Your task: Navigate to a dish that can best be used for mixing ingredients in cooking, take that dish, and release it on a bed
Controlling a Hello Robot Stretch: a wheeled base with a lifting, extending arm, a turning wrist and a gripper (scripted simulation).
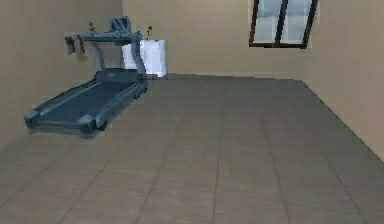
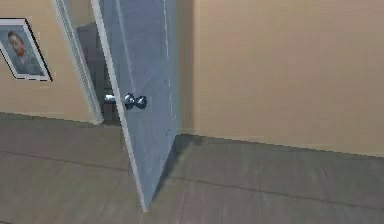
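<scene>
Across the dark tiled floor (image 1: 230, 150), toward its far left corner, a treadmill (image 1: 85, 100) stands with its deck running out from the wall into the room. A white boxy thing (image 1: 153, 55) sits just beside the treadmill's console, against the far wall. A window (image 1: 283, 20) is set high in that same wall, toward the floor's far right corner.

In the arm side view, a blue-grey door (image 2: 145, 60) stands ajar, its leaf swung into the room with its free edge pointing this way. The door's knob (image 2: 128, 100) faces away from the doorway, and a framed portrait (image 2: 22, 50) hangs on the tan wall beyond the frame.

I cannot tell the state of the pincer from these views. Where the mixing dish stands cannot be told either. I judge that the search is at its start and that this room, fitted for exercise, is an unlikely place for a dish or a bed.

The main risk is the door. Its free edge looks near the robot's arm side, so a turn of the base there could strike the leaf or push it against the doorway. Driving ahead and left risks catching the treadmill's low deck. Lingering here would waste the search.
</scene>
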